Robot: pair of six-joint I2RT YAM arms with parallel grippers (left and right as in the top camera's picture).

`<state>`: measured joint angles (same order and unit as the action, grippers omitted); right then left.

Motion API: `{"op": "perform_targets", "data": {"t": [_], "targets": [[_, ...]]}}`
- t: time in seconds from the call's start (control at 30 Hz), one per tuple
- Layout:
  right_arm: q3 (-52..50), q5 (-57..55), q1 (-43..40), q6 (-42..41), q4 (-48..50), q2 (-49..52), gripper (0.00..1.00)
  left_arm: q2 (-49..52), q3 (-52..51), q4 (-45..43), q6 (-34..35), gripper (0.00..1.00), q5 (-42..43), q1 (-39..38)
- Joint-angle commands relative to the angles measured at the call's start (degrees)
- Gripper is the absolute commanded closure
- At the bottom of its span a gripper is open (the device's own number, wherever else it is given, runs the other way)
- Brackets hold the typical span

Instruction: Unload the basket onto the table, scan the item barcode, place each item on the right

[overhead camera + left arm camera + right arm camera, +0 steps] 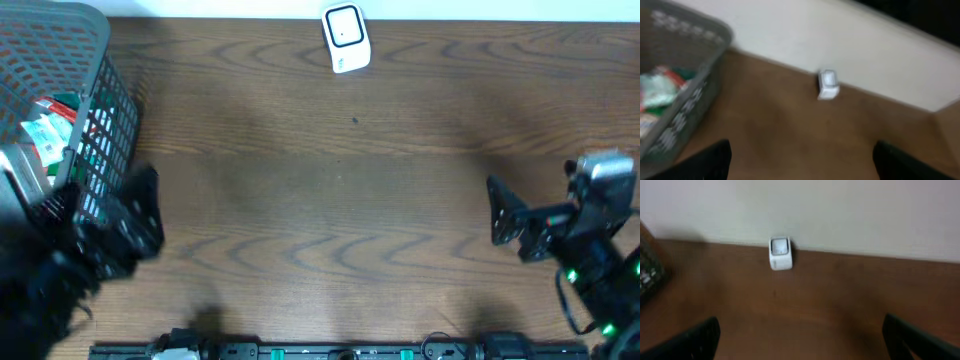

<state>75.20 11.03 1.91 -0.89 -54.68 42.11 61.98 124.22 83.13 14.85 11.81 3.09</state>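
A small white scanner (pixel 780 253) stands upright on a brown wooden table (pixel 830 300), right at the foot of a pale wall (pixel 840 215). Well to the left of the scanner, the blurred edge of a dark mesh basket (pixel 647 275) shows. Nearer the camera than the scanner, the right gripper (pixel 800 342) shows two dark fingertips (pixel 692 342), one in each lower corner, spread wide apart, with only table between them.

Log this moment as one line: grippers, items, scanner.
left gripper open, empty, beside basket | right gripper open, empty | items in basket | scanner at far table edge
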Motion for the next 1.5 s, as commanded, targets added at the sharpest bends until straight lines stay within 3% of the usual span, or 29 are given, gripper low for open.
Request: {"op": "perform_targets", "data": {"t": [0.0,0.1,0.2,0.37,0.47,0.5,0.8,1.03,1.23,1.47], "targets": [[7.6,0.4,-0.4,2.8,-5.3,7.2,0.01,12.3,15.0,7.1,0.1,0.09,-7.0,0.1],[10.5,0.4,-0.4,2.8,-8.9,12.6,0.01,21.9,26.1,13.7,0.0,0.09,-7.7,0.2],[10.6,0.4,-0.4,3.6,-10.3,17.0,0.01,27.8,29.6,13.4,-0.6,0.09,-8.5,2.0],[10.6,0.5,-0.4,3.8,-11.0,23.7,0.01,33.4,29.3,13.6,-0.6,0.09,-8.4,11.3],[10.6,0.4,-0.4,3.8,-9.8,27.7,0.01,35.6,29.3,13.6,-0.6,0.09,-7.8,20.5],[10.6,0.5,-0.4,3.7,-9.1,28.8,0.01,36.0,29.3,13.6,-0.6,0.02,-7.8,23.3],[10.6,1.9,-0.4,0.0,-7.6,35.6,0.01,36.5,25.7,13.6,-3.4,0.02,-7.8,42.0],[10.6,3.5,-0.4,-2.3,-8.2,39.5,0.01,36.5,16.1,13.0,-8.0,0.02,-7.6,44.3],[10.5,3.4,-0.4,-2.3,-8.2,40.4,0.01,36.5,6.4,11.6,-10.4,0.02,-1.7,44.3],[10.5,3.4,-0.4,-2.3,-8.2,40.4,0.01,36.5,-0.8,3.5,-11.3,0.02,-1.7,43.8]]}}
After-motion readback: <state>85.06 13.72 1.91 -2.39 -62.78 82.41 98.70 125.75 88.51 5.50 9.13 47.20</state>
